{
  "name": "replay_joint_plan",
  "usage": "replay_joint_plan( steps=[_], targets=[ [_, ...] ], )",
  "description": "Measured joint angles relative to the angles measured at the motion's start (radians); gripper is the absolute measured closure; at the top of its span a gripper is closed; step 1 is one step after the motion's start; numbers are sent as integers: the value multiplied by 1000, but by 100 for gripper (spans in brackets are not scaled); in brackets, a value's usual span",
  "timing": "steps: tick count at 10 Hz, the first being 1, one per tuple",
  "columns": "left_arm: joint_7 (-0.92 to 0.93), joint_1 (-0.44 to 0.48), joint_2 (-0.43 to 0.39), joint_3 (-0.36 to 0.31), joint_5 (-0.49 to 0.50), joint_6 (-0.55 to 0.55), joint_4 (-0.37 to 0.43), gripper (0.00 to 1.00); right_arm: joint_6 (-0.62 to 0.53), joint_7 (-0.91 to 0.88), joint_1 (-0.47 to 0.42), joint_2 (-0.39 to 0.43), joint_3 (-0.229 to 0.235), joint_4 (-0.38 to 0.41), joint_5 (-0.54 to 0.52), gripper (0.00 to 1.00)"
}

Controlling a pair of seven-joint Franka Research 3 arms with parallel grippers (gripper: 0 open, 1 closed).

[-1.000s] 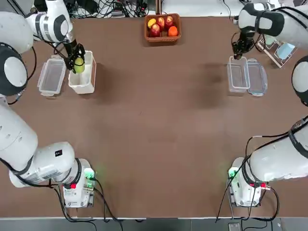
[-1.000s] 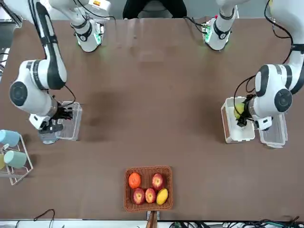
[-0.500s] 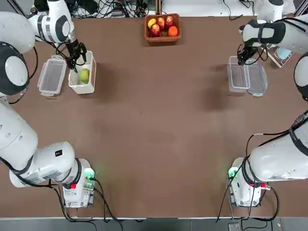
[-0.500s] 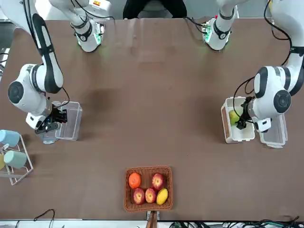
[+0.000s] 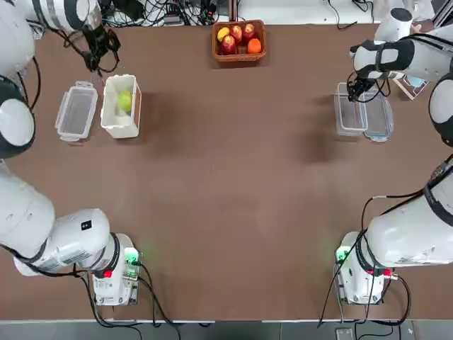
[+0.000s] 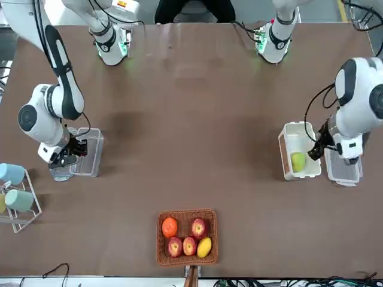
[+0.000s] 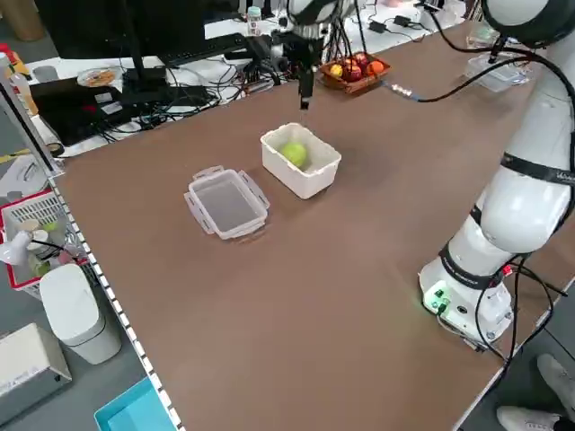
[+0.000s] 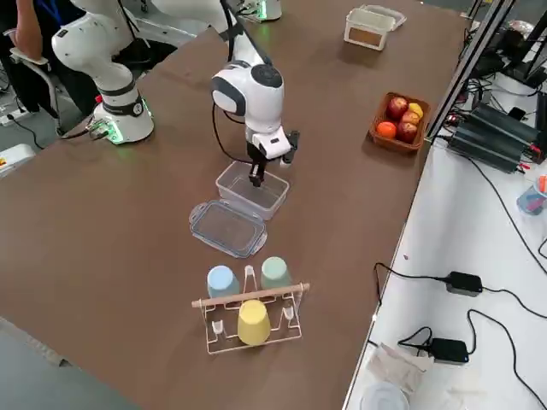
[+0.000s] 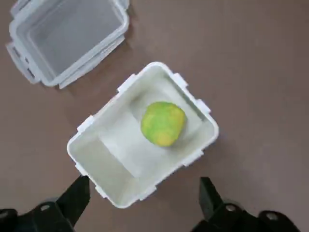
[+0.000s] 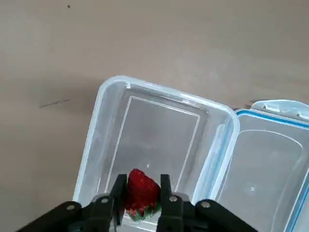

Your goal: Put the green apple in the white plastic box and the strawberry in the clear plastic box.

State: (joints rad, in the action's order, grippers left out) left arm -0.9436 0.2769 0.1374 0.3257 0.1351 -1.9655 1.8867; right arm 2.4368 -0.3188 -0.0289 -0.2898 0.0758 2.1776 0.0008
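Observation:
The green apple (image 5: pixel 124 101) (image 9: pixel 163 123) lies inside the white plastic box (image 5: pixel 120 133) (image 9: pixel 114 100) at the far left. My left gripper (image 5: pixel 94 55) (image 9: pixel 143 182) is open and empty, raised beyond the box's far end. At the far right, my right gripper (image 5: pixel 354 86) (image 10: pixel 142 186) is shut on the strawberry (image 10: pixel 141 192). It hangs over the far end of the clear plastic box (image 5: pixel 337 113) (image 10: pixel 164 89). The bluish lid (image 5: pixel 379 117) (image 10: pixel 270 159) lies joined beside that box.
A lone clear lid (image 5: pixel 76 111) sits left of the white box. A wicker basket (image 5: pixel 239 39) with red, yellow and orange fruits stands at the far middle edge. A rack of cups (image 8: pixel 248 316) is beyond the clear box at the far right corner.
My left gripper let go of the green apple, which now lies in the white box, then lifted away toward the far edge. My right gripper shifted slightly over the clear box, still holding the strawberry.

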Motion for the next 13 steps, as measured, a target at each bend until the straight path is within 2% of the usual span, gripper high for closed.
replay_joint_plan(
  steps=[2,4,5,6,7,8,11,13],
  targets=[
    [201,-3,-33,23,-10,106,-99,0,2,0,-1,-8,0,0,0,58],
    [471,-16,-47,5,-48,267,-226,0,-3,1,-1,-8,-2,-2,0,31],
    [574,-77,-52,-56,-76,307,-270,0,-21,1,-1,-7,-2,-13,0,15],
    [661,-187,-64,-165,-101,331,-300,0,-63,1,-1,-7,-4,-37,0,2],
    [728,-272,-85,-249,-111,350,-316,0,-127,12,0,-4,-8,-81,0,0],
    [774,-296,-113,-267,-113,366,-321,0,-196,47,8,-1,-15,-143,1,0],
    [833,-297,-144,-262,-114,467,-380,0,-352,322,107,6,-25,-319,2,0],
    [856,-298,-143,-261,-115,490,-400,0,-475,435,159,8,-26,-426,1,0]
  ],
)
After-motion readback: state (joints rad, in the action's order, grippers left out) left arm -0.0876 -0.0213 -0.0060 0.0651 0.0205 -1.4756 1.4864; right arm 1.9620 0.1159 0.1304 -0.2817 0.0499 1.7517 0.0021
